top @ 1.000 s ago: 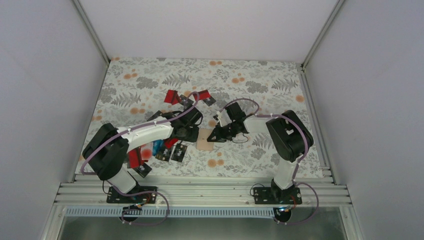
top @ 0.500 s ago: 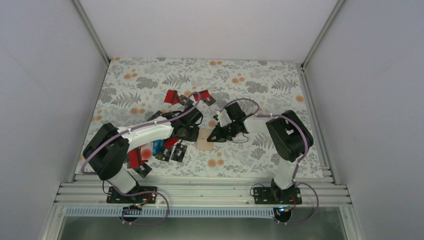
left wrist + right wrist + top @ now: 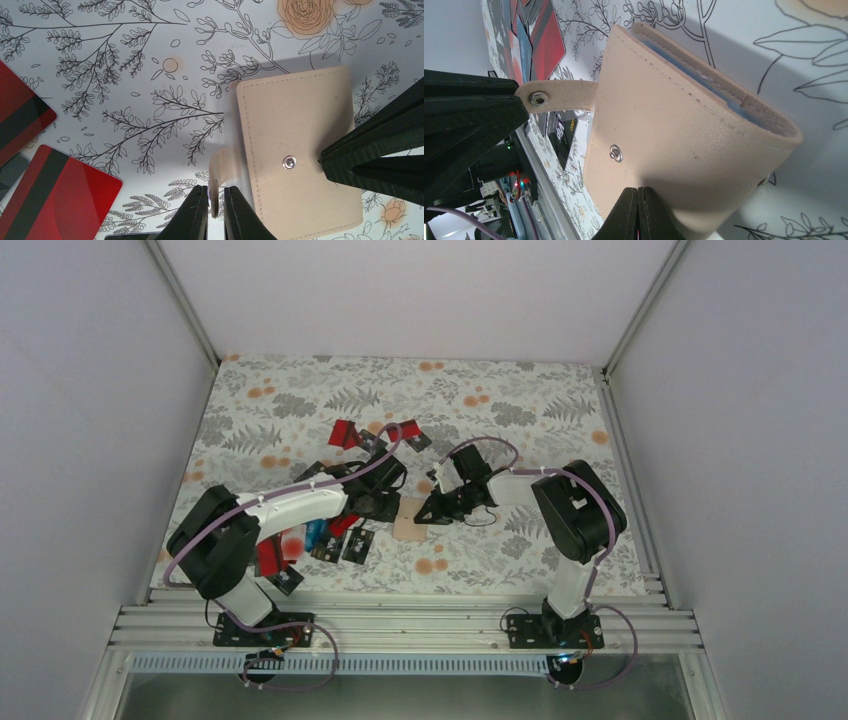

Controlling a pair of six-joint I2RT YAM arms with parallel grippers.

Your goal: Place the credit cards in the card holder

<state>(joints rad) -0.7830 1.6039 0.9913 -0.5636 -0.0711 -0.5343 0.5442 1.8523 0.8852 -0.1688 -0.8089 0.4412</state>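
The tan card holder (image 3: pixel 408 521) lies folded shut on the floral mat between the two arms. In the left wrist view the card holder (image 3: pixel 295 125) shows its snap stud, and my left gripper (image 3: pixel 216 194) is closing on its loose snap strap (image 3: pixel 220 167). My right gripper (image 3: pixel 639 195) is shut, with its tips pressed on the holder's cover (image 3: pixel 684 125). The grey-blue inside shows at the holder's edge (image 3: pixel 704 75). Red credit cards (image 3: pixel 55 200) lie to the left, with more (image 3: pixel 345 432) further off. Black cards (image 3: pixel 343 546) lie under the left arm.
More cards lie near the left arm's base: a red one (image 3: pixel 268 556) and a black one (image 3: pixel 287 580). A red card (image 3: pixel 404 429) lies behind the grippers. The mat ends at grey walls on three sides and an aluminium rail (image 3: pixel 400 618) at the front.
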